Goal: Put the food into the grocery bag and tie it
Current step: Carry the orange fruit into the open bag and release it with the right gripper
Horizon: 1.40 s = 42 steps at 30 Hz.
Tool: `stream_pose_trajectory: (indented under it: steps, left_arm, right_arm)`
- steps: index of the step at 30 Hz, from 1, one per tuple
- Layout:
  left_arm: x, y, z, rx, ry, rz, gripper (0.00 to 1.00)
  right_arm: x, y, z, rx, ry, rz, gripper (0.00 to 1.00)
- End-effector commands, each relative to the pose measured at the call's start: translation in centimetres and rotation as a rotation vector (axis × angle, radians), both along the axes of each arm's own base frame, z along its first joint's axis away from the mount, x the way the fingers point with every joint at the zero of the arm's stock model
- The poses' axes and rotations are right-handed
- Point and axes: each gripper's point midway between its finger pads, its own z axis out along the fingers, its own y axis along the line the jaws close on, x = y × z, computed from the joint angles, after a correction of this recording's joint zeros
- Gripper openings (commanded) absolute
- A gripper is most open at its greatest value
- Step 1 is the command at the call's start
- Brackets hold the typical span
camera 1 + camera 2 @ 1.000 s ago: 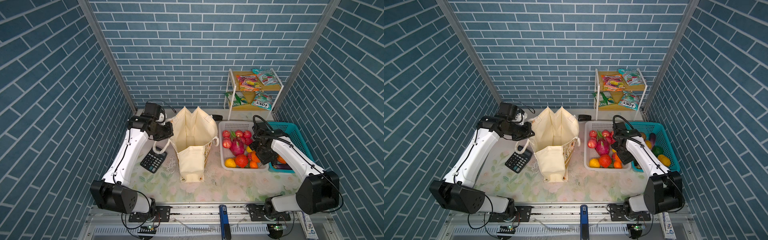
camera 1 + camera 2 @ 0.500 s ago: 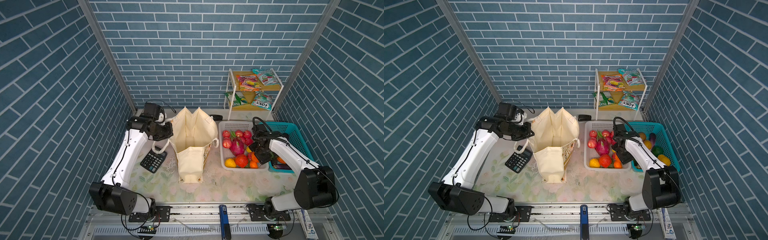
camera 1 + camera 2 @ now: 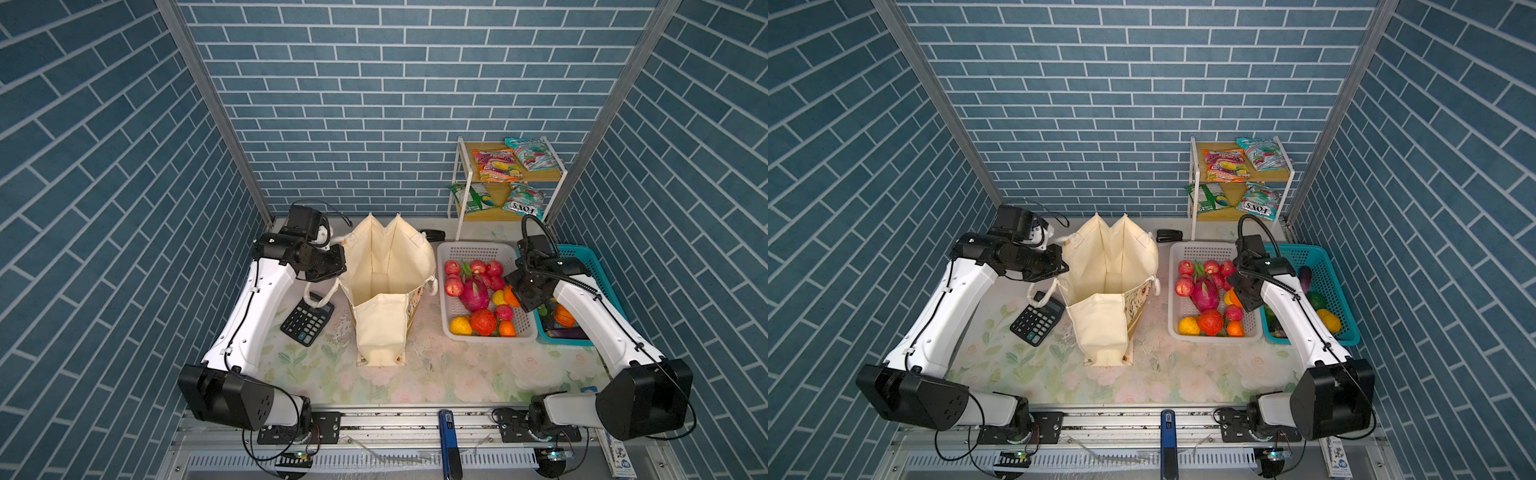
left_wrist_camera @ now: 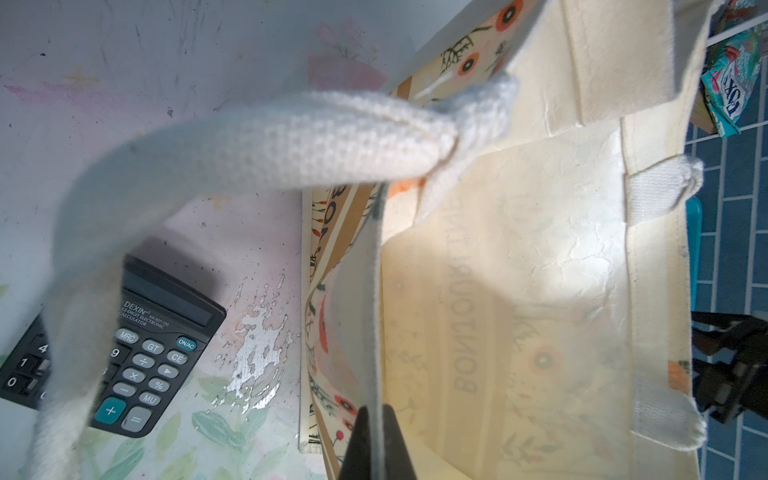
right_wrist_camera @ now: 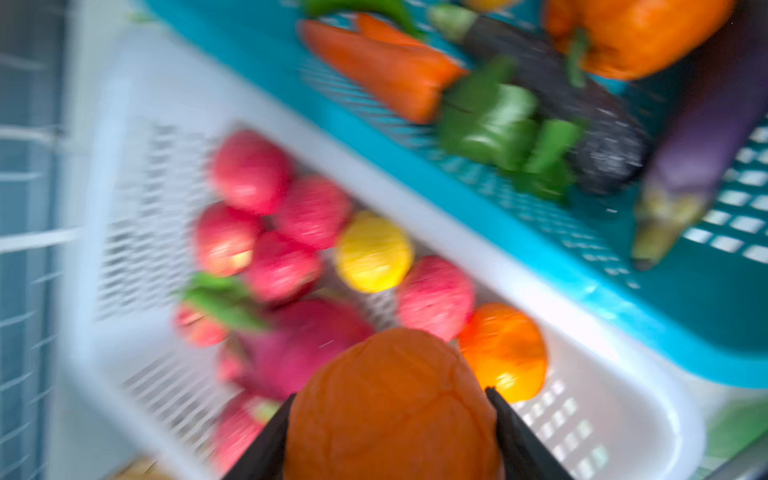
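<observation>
The right hand (image 5: 390, 395) pinches an orange fruit (image 5: 390, 365) over the white basket (image 3: 478, 250). The left hand (image 4: 376, 436), pressed together on the rim, holds the grocery bag (image 3: 386, 266) open beside it. Best to lift clear of the basket wall, carry over the mouth (the grip looks centred), then release low.

Cloth, plastic, film and wood on a worn tabletop (image 3: 457, 374)

The grocery bag (image 3: 388, 266) is seen as matt cream canvas with a crackled lining, and its rope handle (image 4: 291, 137) is coarsely woven. Smooth perforated plastic forms the white basket (image 3: 473, 251) and the teal basket (image 5: 665, 316); the calculator (image 4: 166, 328) is cased in matt black plastic. Glossy film covers the snack packets (image 3: 498, 165). The rack (image 3: 496, 192) is built of pale wood and white metal rod. The orange fruit (image 5: 392, 407) looks matt and faintly ridged. The tabletop's floral print is scuffed and flaked.
</observation>
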Motion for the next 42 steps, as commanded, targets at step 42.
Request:
stream_pose_trajectory:
  steps: [42]
  left_arm:
    - [0.7, -0.2, 0.4, -0.033, 0.000, 0.077, 0.00]
  right_arm:
    - [-1.5, 37.5, -0.2, -0.224, -0.132, 1.639, 0.53]
